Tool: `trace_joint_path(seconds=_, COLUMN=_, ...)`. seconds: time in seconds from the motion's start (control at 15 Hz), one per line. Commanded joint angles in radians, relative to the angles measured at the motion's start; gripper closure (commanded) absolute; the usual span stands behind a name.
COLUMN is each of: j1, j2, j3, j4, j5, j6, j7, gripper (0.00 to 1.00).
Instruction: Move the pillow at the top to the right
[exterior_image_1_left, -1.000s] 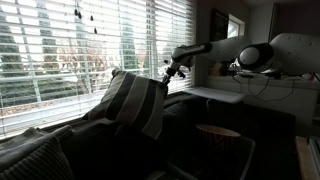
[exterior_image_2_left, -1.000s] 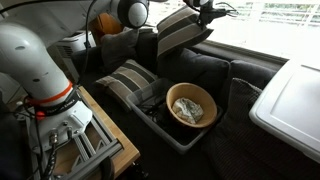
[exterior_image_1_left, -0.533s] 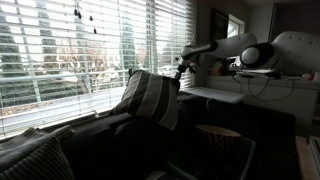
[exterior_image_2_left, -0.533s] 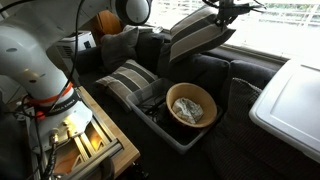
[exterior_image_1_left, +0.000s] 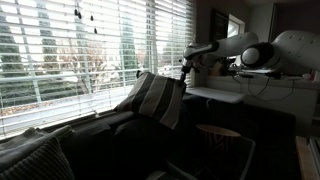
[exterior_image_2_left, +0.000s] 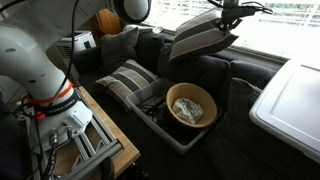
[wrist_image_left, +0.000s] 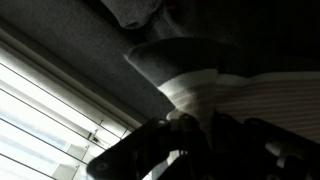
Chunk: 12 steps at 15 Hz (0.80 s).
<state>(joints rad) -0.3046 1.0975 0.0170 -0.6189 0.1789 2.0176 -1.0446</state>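
The striped pillow (exterior_image_1_left: 153, 100) with broad dark and pale grey bands hangs tilted above the sofa back by the window; it also shows in an exterior view (exterior_image_2_left: 200, 36). My gripper (exterior_image_1_left: 184, 66) is shut on the pillow's top corner and holds it lifted, as an exterior view (exterior_image_2_left: 231, 16) also shows. In the wrist view the pillow's corner (wrist_image_left: 205, 85) sits between the dark fingers (wrist_image_left: 195, 125). A second striped cushion (exterior_image_2_left: 125, 78) lies on the sofa seat.
A grey bin (exterior_image_2_left: 175, 135) holding a wooden bowl (exterior_image_2_left: 191, 104) stands on the sofa. A white lid (exterior_image_2_left: 290, 105) lies at the right. An orange piece of wooden furniture (exterior_image_2_left: 107, 21) sits behind. Window blinds (exterior_image_1_left: 80, 50) run behind the sofa back.
The gripper has carried the striped pillow sideways along the sofa back, to the right in both exterior views. The grip on its corner has held.
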Motion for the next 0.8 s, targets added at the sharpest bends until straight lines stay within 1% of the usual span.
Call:
trace_joint_path(seconds=0.0, j1=-0.041, j2=-0.068, j3=-0.021, j4=-0.074, j5=0.005, j6=-0.015, j7=0.041, gripper=0.97)
trace_joint_path(seconds=0.4, j1=-0.135, j2=-0.123, j3=-0.031, j4=-0.158, j5=0.038, j6=0.042, j7=0.160, gripper=0.97)
trace_joint_path(seconds=0.73, j1=-0.196, j2=-0.185, j3=-0.049, j4=-0.264, j5=0.040, j6=0.084, j7=0.245, gripper=0.97)
